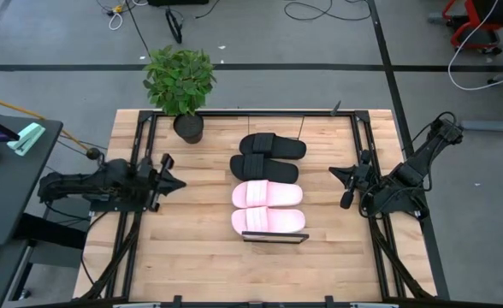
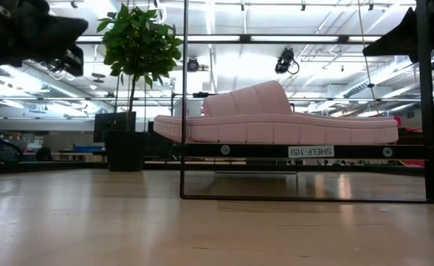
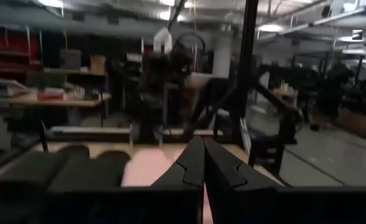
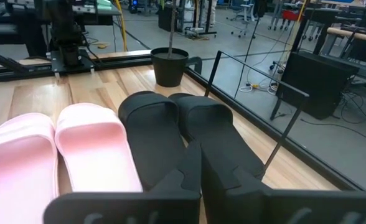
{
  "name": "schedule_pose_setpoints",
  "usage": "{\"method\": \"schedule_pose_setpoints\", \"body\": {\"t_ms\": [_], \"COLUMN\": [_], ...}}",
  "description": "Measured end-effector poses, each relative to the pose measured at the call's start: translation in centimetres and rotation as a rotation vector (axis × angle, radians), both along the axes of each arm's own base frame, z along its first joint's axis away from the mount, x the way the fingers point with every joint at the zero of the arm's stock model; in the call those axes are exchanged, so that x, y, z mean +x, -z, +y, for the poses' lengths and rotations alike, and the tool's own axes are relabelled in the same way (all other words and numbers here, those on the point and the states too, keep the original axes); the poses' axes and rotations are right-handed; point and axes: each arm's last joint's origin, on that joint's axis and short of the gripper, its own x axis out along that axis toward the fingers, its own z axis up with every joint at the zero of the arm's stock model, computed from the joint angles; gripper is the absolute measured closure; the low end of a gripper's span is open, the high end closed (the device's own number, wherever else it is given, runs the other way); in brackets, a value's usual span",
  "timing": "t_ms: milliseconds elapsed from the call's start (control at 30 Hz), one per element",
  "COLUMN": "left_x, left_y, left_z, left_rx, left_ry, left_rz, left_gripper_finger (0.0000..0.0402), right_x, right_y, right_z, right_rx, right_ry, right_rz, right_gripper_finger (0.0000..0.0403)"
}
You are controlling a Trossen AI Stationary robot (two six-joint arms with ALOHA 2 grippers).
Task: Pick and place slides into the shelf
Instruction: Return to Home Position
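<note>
You've got a leafy green plant (image 1: 180,79) in a round black pot (image 1: 188,128) at the back-left of the light-wood plank tabletop (image 1: 192,248). Off the table's left: dark desk (image 1: 8,197) w/ a mint-green object (image 1: 29,137). Grey floor (image 1: 303,85) all round.

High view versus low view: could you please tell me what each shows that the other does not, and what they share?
Only the high view shows the two black slides and both pink slides in a row on the shelf, with the left gripper and right gripper apart from it on either side. Only the low view shows the shelf's label and the gap under its board. Both show the nearest pink slide and the potted plant.
</note>
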Motion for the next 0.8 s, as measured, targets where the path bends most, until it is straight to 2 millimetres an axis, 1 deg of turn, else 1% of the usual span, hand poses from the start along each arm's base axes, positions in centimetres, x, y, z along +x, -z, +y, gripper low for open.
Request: {"method": "schedule_pose_setpoints", "body": {"t_ms": [133, 267, 433, 667, 800], "left_x": [0.2, 0.2, 0.2, 0.2, 0.2], "left_y": [1.1, 1.5, 1.5, 1.5, 1.6], "left_z": [-0.2, -0.4, -0.5, -0.5, -0.4], "left_rx": [-0.007, -0.023, -0.043, -0.067, -0.097], "left_ry": [0.033, 0.057, 0.064, 0.066, 0.07], "left_rz": [0.112, 0.155, 0.167, 0.173, 0.18], "left_gripper_finger": [0.0398, 0.0395, 0.0387, 0.0397, 0.0379], "right_x": [0.0, 0.0, 0.0, -0.1, -0.8], "right_y": [0.0, 0.0, 0.0, 0.1, 0.4], "right_z": [0.0, 0.0, 0.0, 0.0, -0.1], "right_rx": [0.0, -0.001, -0.005, -0.012, 0.003], "right_ry": [0.0, 0.001, 0.008, 0.002, -0.01], "right_rz": [0.0, 0.0, -0.004, 0.005, 0.009], "right_gripper_finger": [0.0402, 0.0402, 0.0402, 0.0402, 0.0402]}}
